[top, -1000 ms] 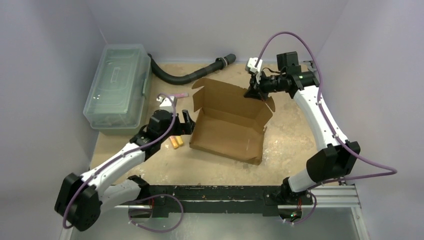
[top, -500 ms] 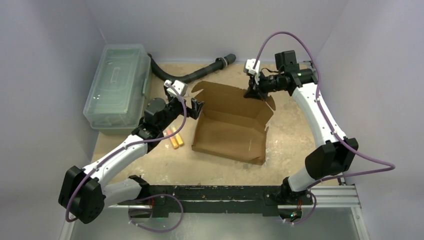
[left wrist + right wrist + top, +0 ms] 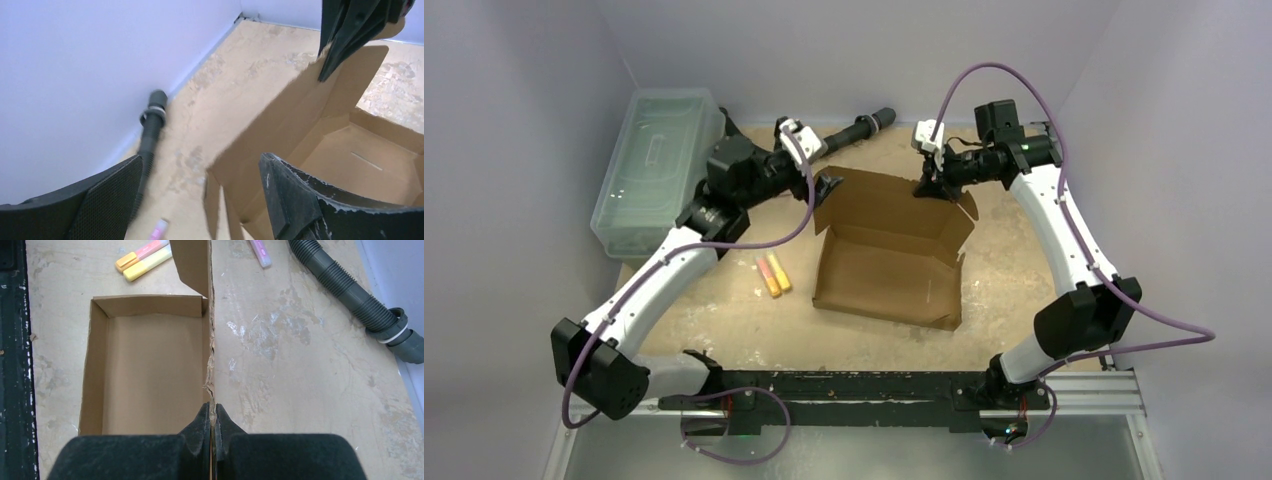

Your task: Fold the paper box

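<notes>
1. Right claw (image 3: 212,426) of mine is clenched on the paper box's (image 3: 889,262) upright far flap, steadying it for folding.
2. My left claw (image 3: 200,165), spread wide, straddles that flap's left end.
3. It sits central on the table (image 3: 1024,290).

Pale lilac walls (image 3: 844,40), scuffed tan tabletop (image 3: 1014,285).

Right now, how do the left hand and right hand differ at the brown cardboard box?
The left hand is open wide; the right hand is shut on the brown cardboard box, pinching the top edge of its raised rear flap. The left hand sits at that flap's left end, gripping nothing; the right hand is near its right end. Both are at the same flap.
</notes>
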`<state>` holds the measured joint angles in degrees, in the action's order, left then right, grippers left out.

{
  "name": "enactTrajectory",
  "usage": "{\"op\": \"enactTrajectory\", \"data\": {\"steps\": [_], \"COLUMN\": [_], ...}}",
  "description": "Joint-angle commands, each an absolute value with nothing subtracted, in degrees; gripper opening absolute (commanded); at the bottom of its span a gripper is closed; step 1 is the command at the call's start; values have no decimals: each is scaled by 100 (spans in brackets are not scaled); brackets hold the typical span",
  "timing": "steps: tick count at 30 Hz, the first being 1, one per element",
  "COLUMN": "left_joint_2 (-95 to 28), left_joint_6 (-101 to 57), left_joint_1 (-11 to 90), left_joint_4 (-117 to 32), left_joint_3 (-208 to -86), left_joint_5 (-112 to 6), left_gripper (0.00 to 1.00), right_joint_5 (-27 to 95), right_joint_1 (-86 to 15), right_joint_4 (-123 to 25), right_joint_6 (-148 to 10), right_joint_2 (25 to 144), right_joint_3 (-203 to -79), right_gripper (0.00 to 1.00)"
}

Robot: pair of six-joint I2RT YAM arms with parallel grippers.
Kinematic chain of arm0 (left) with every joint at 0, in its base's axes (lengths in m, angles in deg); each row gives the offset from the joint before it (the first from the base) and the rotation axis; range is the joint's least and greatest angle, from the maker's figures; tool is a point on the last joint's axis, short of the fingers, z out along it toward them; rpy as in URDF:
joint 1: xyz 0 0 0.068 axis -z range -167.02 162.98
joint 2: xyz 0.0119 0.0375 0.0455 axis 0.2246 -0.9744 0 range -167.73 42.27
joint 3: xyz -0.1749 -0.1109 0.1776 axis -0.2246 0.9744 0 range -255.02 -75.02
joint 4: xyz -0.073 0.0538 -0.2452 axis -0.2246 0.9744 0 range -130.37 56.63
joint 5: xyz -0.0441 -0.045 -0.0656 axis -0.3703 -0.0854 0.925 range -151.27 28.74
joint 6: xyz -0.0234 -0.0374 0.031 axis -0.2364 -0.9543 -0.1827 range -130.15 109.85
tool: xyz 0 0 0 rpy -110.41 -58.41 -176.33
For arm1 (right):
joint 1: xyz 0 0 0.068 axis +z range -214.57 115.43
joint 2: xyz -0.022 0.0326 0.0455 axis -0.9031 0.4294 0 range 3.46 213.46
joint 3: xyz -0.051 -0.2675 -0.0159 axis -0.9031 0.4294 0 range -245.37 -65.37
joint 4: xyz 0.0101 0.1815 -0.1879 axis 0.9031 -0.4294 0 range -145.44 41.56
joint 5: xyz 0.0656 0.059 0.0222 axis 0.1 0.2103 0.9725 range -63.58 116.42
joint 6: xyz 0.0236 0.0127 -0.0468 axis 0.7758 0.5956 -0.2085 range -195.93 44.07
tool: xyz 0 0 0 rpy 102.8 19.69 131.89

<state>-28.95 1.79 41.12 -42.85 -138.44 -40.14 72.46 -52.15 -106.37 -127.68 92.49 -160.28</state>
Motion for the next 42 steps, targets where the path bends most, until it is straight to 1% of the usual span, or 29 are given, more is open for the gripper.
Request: {"op": "enactTrajectory", "data": {"steps": [1, 4, 7, 11, 15, 16, 17, 19, 20, 21, 22, 23, 24, 25, 27, 29, 30, 34, 36, 39, 42], "left_joint_2": [-3255, -3743, -4192, -4631, -4970, -5027, -5069, -5082, -5050, -4992, -4913, -4803, -4700, -4580, -4352, -4240, -4217, -4280, -4304, -4300, -4238], "left_joint_6": [1629, 1862, 1960, 2211, 2440, 2476, 2501, 2473, 2377, 2222, 2027, 1824, 1628, 1454, 980, 613, 437, -91, -253, -364, -295], "left_joint_1": [4069, 4075, 4116, 4347, 4526, 4546, 4556, 4578, 4592, 4607, 4607, 4611, 4605, 4611, 4607, 4608, 4607, 4607, 4610, 4610, 4612], "left_joint_4": [-2646, -2016, -1695, -1464, -1105, -1044, -1024, -1070, -1173, -1374, -1592, -1854, -2080, -2270, -2573, -2703, -2743, -2682, -2633, -2650, -2825], "left_joint_3": [-15103, -15775, -16137, -16454, -16784, -16838, -16875, -16862, -16817, -16714, -16583, -16411, -16216, -16032, -15703, -15509, -15449, -15431, -15447, -15407, -15214], "left_joint_5": [-3208, -2599, -2108, -2168, -2361, -2381, -2396, -2479, -2597, -2840, -3035, -3241, -3432, -3540, -3783, -3852, -3862, -4019, -4079, -4117, -4084], "left_gripper": [87, 87, 85, 74, 61, 54, 41, 9, 0, 0, 0, 0, 0, 0, 0, 0, 0, 0, 0, 0, 0], "right_joint_5": [7433, 7399, 7350, 7274, 7215, 7208, 7200, 7155, 7114, 7071, 7056, 7144, 7110, 7065, 7053, 6887, 6788, 6438, 6522, 6759, 7053], "right_joint_1": [-5151, -5106, -5100, -5082, -5068, -5067, -5062, -5062, -5065, -5065, -5063, -5067, -5098, -5154, -5348, -5573, -5730, -6494, -7049, -7354, -7389], "right_joint_4": [-10742, -10737, -10754, -10790, -10811, -10812, -10811, -10800, -10775, -10747, -10720, -10606, -10548, -10541, -10333, -9873, -9623, -8441, -7838, -7198, -6903], "right_joint_6": [-12954, -12948, -12941, -12928, -12928, -12928, -12927, -12911, -12861, -12769, -12625, -12352, -12028, -11716, -11230, -10778, -10561, -9723, -9340, -9216, -9846], "right_joint_2": [9276, 9284, 9284, 9293, 9315, 9319, 9324, 9335, 9346, 9357, 9369, 9372, 9350, 9300, 9038, 8628, 8415, 7497, 7256, 7370, 7802], "right_joint_3": [-16267, -16255, -16261, -16281, -16307, -16305, -16312, -16321, -16350, -16389, -16468, -16572, -16741, -16897, -17003, -16751, -16506, -14960, -14159, -13237, -12750], "right_gripper": [0, 0, 0, 0, 0, 0, 0, 0, 2, 11, 25, 41, 55, 66, 82, 96, 99, 99, 99, 99, 99]}}
